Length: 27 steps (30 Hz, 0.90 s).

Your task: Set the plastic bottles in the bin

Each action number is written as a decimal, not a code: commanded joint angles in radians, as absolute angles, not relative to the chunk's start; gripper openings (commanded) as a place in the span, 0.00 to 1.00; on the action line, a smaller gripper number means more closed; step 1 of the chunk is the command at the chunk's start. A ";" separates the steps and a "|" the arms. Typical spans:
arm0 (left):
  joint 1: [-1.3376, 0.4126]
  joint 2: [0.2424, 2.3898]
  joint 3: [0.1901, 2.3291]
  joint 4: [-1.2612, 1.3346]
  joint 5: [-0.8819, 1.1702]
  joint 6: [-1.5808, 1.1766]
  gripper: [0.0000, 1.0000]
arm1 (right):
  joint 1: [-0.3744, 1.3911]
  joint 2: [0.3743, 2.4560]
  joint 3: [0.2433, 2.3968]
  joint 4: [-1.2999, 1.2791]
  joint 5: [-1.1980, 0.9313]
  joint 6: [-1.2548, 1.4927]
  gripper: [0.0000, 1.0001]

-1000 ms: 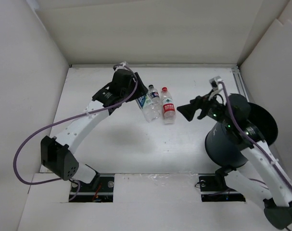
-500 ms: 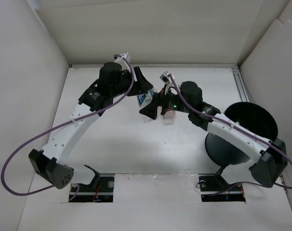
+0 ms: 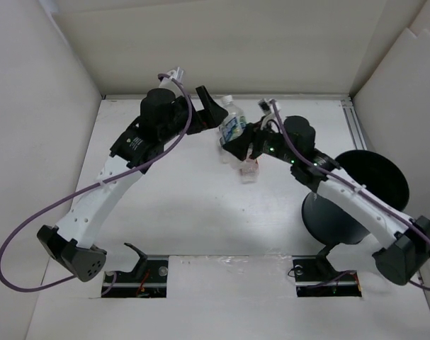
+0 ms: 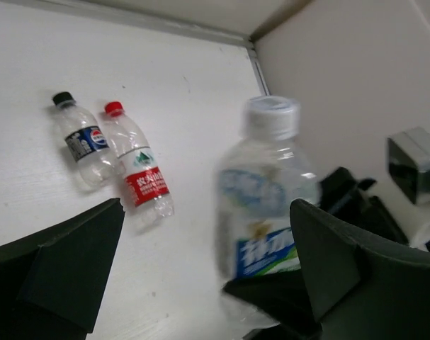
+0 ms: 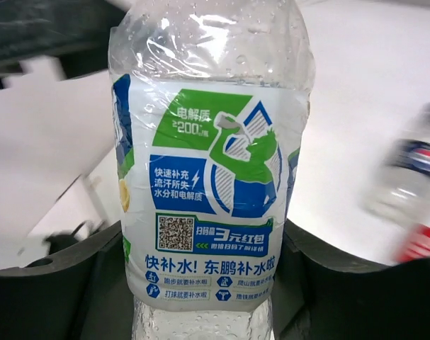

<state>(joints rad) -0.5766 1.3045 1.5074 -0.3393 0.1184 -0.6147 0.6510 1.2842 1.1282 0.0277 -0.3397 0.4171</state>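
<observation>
A clear bottle (image 3: pixel 232 125) with a white cap and a white, blue and green label stands upright above the table, with my right gripper (image 3: pixel 240 147) shut on its lower body. In the right wrist view this bottle (image 5: pixel 207 177) fills the space between the right gripper's (image 5: pixel 200 244) fingers. My left gripper (image 3: pixel 210 108) is open, its jaws standing wide just short of the same bottle (image 4: pixel 264 205) without touching it. A red-label bottle (image 4: pixel 140 177) and a black-capped bottle (image 4: pixel 86 142) lie on the table. The dark bin (image 3: pixel 338 212) stands at the right.
White walls close the table in at the back and on both sides, with a metal rail (image 3: pixel 353 124) along the right wall. The right arm's long white link (image 3: pixel 349 195) crosses over the bin. The red-label bottle (image 3: pixel 249 170) lies just below the right gripper.
The left gripper has let go of the white-capped bottle and opened wide. The right gripper has shut on it, and the bottle now stands higher and further right.
</observation>
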 commanded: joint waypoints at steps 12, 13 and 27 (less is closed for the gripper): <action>-0.558 1.405 1.572 -0.353 -0.118 -0.577 1.00 | 0.304 0.821 1.206 -0.710 0.650 0.507 0.00; -0.558 1.420 1.583 -0.353 -0.118 -0.577 1.00 | 0.276 0.802 1.189 -0.725 0.687 0.538 0.00; -0.568 1.693 1.600 -0.298 -0.048 -0.620 1.00 | 0.253 0.606 1.176 -0.934 0.894 0.647 1.00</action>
